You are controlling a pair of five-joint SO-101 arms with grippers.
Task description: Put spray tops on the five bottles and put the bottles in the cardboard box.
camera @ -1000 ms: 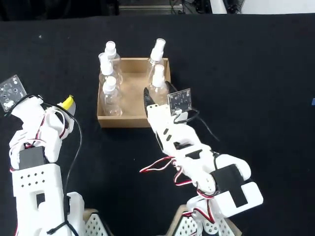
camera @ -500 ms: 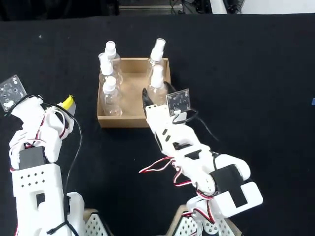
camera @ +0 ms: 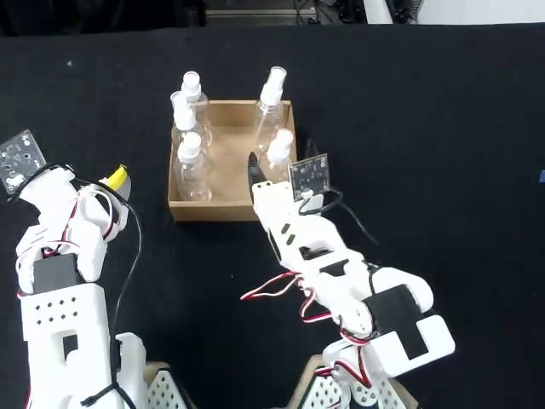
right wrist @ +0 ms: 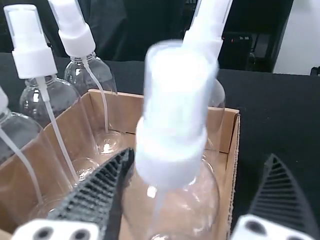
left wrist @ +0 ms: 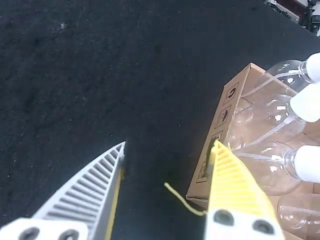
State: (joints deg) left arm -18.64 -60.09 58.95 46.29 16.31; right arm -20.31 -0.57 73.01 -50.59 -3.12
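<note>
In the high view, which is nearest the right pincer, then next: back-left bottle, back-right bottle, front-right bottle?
1. front-right bottle, between the fingers of the right pincer.
2. back-right bottle, just behind it.
3. back-left bottle, across the cardboard box.

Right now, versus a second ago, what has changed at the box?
The bottle between the right gripper's jaws shifted toward that arm and sits lower in the cardboard box. The jaws now stand open around it, apparently letting go. The other four bottles, the box and the left gripper stayed put.
</note>
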